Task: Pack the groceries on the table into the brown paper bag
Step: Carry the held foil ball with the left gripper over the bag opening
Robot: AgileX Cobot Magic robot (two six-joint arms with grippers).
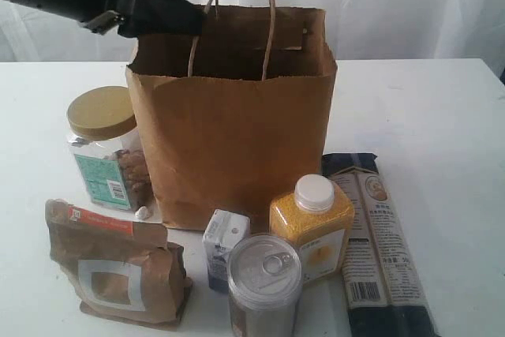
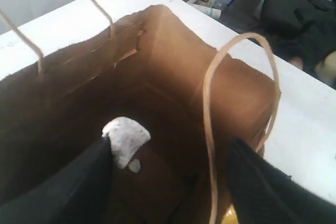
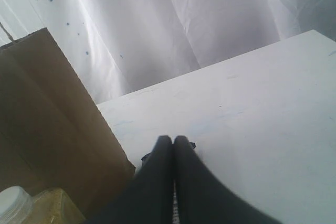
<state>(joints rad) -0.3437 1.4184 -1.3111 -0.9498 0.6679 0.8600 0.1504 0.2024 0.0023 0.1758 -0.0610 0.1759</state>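
The left fingers (image 2: 63, 187) stand wide apart with nothing between them, poised over the open mouth of the brown paper bag (image 2: 173, 51); only their dark tips show in the wrist view. One twisted loop handle (image 2: 210, 108) crosses in front of the right-hand tip. Deep in the bag's shadow lies a pale speckled lump (image 2: 126, 139), too dim to identify. The exterior view cannot see inside the bag. It shows these fingers as one dark mass at the bag's upper left rim, their spread unreadable from there. The right fingers (image 3: 157, 177) are pressed together on nothing, pointing out over the dark pasta pack beside the bag's wall. That arm is outside the exterior view. All six groceries stand on the bench around the upright bag. The clear nut jar (image 1: 106, 151) is just beside its left wall and the brown kraft pouch (image 1: 118, 270) stands in front of the jar. The small white-blue carton (image 1: 223, 242) is half hidden behind the pull-tab can (image 1: 264, 282), whose base is cut off. The yellow white-capped bottle (image 1: 312, 226) stands to the can's right. The long dark pasta pack (image 1: 383, 250) lies flat, its near end cut off.
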